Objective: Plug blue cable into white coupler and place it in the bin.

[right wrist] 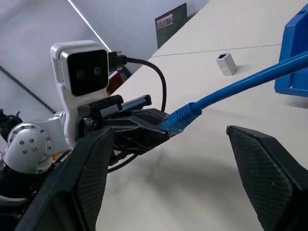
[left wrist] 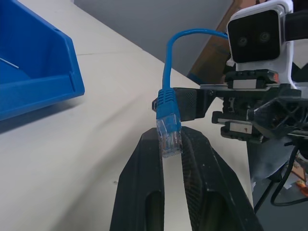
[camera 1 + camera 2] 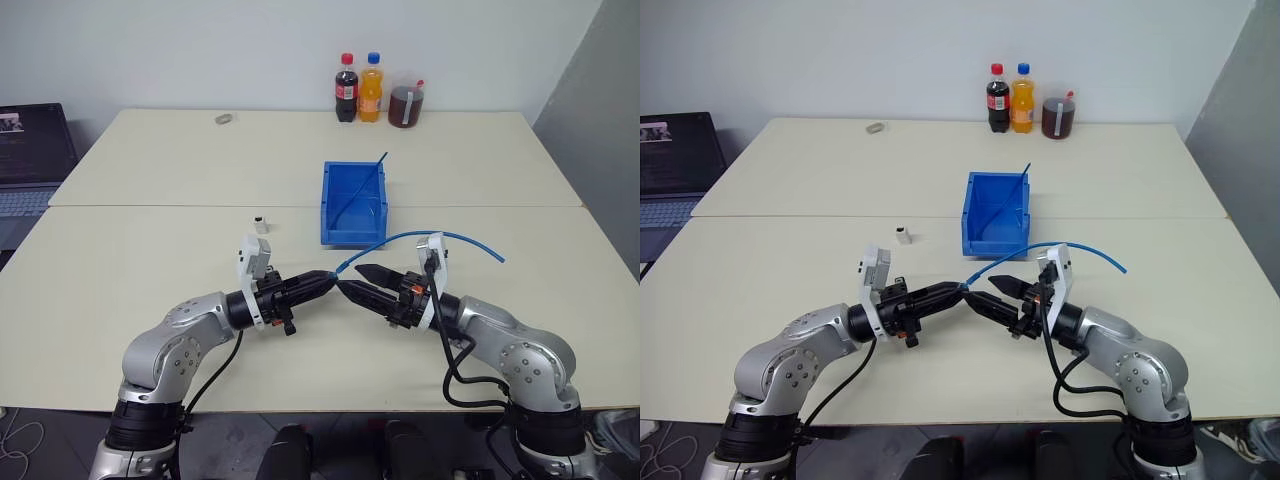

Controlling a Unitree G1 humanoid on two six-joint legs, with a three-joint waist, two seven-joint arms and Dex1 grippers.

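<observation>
Pale tabletop noted. My left hand clenches the blue cable by its plug, raised near the bin; my right hand stands released alongside to receive it; the white coupler waits left of the bin.

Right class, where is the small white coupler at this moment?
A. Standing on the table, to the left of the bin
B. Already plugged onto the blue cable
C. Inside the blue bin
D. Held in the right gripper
A: the white coupler stands alone on the table, left of the bin, while the left gripper holds the blue cable by its plug.
</observation>
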